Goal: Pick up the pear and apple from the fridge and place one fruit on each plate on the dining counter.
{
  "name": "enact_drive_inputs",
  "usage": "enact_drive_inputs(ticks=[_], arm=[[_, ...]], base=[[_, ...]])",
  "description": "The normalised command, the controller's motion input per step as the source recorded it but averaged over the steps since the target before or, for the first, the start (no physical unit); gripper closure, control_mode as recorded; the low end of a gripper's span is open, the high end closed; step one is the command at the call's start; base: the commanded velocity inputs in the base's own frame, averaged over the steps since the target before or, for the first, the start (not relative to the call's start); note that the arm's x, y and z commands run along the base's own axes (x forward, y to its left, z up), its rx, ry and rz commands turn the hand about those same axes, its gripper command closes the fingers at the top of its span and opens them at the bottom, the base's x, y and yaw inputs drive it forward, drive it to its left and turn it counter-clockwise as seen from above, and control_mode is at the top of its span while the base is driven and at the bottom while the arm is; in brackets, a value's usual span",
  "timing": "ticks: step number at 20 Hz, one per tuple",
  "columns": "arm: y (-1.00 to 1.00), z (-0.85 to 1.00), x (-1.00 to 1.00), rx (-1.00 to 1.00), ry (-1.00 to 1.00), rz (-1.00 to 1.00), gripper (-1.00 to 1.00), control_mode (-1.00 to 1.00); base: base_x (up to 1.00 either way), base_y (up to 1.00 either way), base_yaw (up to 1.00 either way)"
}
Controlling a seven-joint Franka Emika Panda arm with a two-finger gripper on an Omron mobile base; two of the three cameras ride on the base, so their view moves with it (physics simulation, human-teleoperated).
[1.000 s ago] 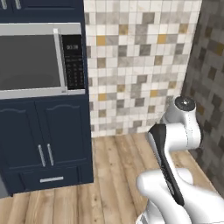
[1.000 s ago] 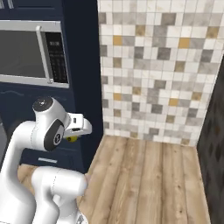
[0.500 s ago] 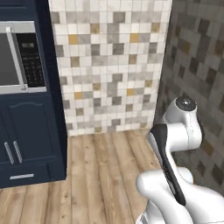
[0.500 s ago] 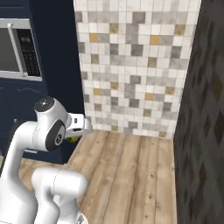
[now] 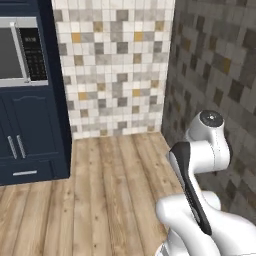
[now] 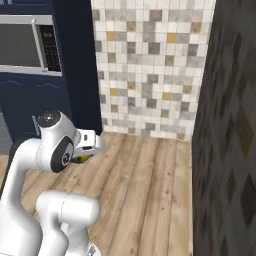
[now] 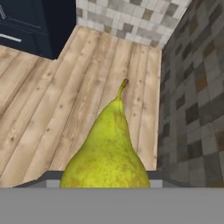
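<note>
While the left base view looks over a wood plank floor [image 5: 110, 190] toward a mosaic tiled wall [image 5: 117, 70], the white arm [image 5: 200, 200] rises at the lower right, folded tight, its dark-striped link sloping up to a rounded joint near the darker tiled wall [image 5: 220, 75] on the right. Navy cabinets [image 5: 30, 135] with a microwave [image 5: 22, 52] stand at the left.

From the right base view, the arm stands at the lower left, bent over at its upper joint, with the hand tucked close to the body and pointing toward the floor. A sliver of the yellow-green pear [image 6: 81, 159] peeks out just under the white hand, above the planks.

Seen from the hand view, the pear fills the lower middle, stem pointing up the frame, hanging over the floor near the corner where the two tiled walls meet. The finger tips are hidden behind the fruit, so how far the gripper is spread cannot be told, though the pear sits right at the hand.
</note>
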Motion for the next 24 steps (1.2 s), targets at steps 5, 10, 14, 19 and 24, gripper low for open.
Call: enact_drive_inputs(ticks=[5, 10, 14, 19, 24], arm=[[0.00, 0.00, 0.00, 0.00, 0.00, 0.00, 1.00, 1.00], [0.00, 0.00, 0.00, 0.00, 0.00, 0.00, 1.00, 1.00], [0.00, 0.00, 0.00, 0.00, 0.00, 0.00, 1.00, 1.00], [0.00, 0.00, 0.00, 0.00, 0.00, 0.00, 1.00, 1.00], [0.00, 0.00, 0.00, 0.00, 0.00, 0.00, 1.00, 1.00]], base=[[-1.00, -0.37, 0.00], [-1.00, -0.06, 0.00], [-1.00, 0.00, 0.00], [-1.00, 0.00, 0.00], [-1.00, 0.00, 0.00]])
